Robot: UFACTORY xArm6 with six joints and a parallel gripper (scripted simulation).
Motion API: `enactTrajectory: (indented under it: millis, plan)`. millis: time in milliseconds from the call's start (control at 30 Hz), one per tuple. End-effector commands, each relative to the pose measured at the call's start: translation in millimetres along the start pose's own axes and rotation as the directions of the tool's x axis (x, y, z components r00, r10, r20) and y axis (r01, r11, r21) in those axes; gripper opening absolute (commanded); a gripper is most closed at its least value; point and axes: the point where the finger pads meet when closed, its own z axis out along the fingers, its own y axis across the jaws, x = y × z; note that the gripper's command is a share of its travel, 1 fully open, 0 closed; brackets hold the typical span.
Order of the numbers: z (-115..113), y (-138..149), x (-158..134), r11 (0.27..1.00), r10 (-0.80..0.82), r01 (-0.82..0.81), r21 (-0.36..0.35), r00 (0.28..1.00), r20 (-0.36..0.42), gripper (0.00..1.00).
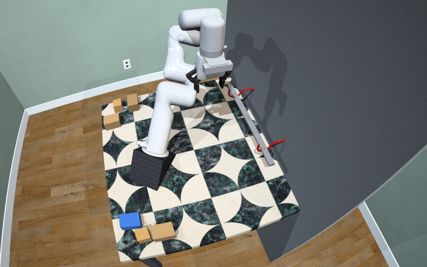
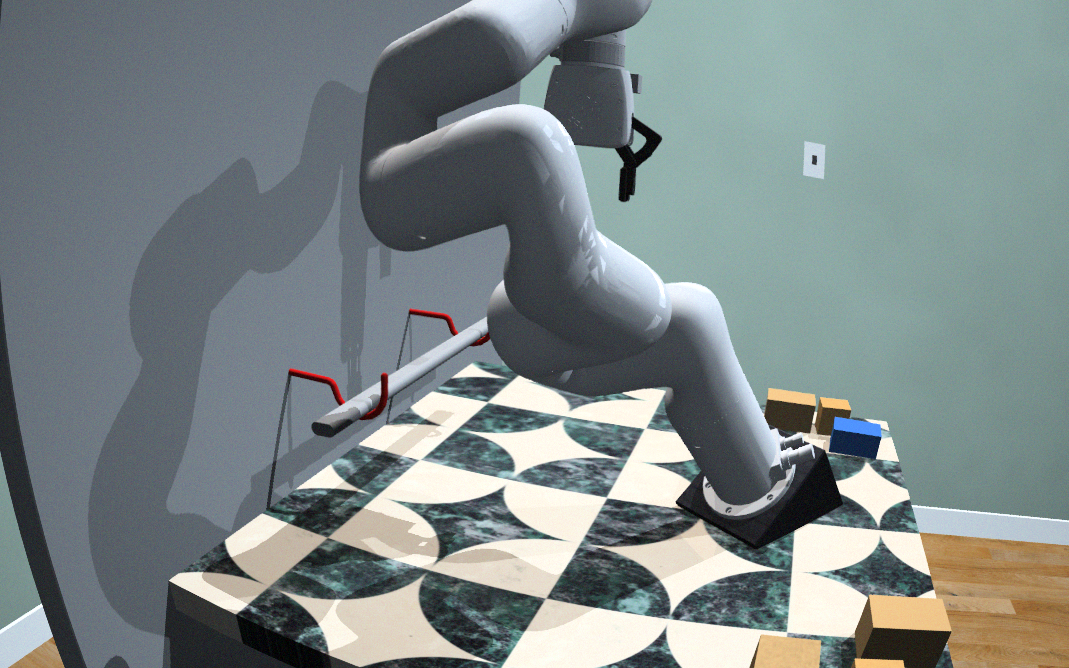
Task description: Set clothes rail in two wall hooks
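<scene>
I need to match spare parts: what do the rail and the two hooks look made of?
The rail looks like matt grey metal or plastic tubing: even colour, soft highlight, no grain. The hooks look like thin bent wire or rod with a glossy red coating, perhaps paint or vinyl; the look leaves this open.
</scene>
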Motion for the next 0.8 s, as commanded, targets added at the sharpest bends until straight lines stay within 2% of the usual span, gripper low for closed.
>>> enactTrajectory:
  millis: [0, 767]
  plan:
    - [-3, 4, 0, 1.000, -0.001, 0.001, 0.000, 1.000, -0.002, 1.00]
    - [-21, 33, 0, 1.000, -0.001, 0.001, 0.000, 1.000, -0.002, 1.00]
